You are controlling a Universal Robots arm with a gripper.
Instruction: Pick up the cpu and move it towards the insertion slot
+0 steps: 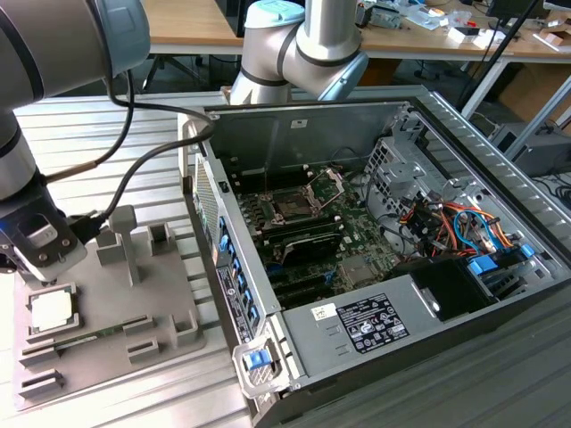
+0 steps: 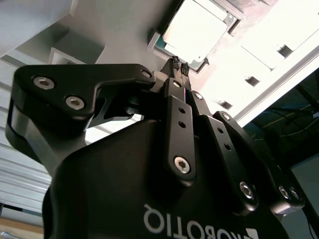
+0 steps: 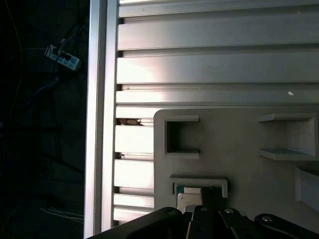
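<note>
The cpu (image 1: 51, 308) is a flat silvery square lying in a pocket of the grey plastic tray (image 1: 134, 303) at the exterior view's left. My gripper (image 1: 37, 259) hangs just above it, apart from it. In the second wrist view the fingertips (image 2: 175, 63) meet at a point, shut on nothing, with the cpu (image 2: 197, 31) a short way beyond them. The first wrist view has the gripper (image 3: 209, 195) partly covering the cpu (image 3: 187, 200). The insertion slot (image 1: 294, 203), a dark square socket with a raised metal bracket, sits on the motherboard inside the open computer case.
The open computer case (image 1: 294, 357) lies at the exterior view's right, with drive cages, cables (image 1: 451, 223) and a power supply inside. Grey posts (image 1: 120, 241) rise from the tray beside my gripper. The tray rests on a ribbed aluminium table (image 3: 214, 64). A black cable (image 1: 134, 169) trails from my arm.
</note>
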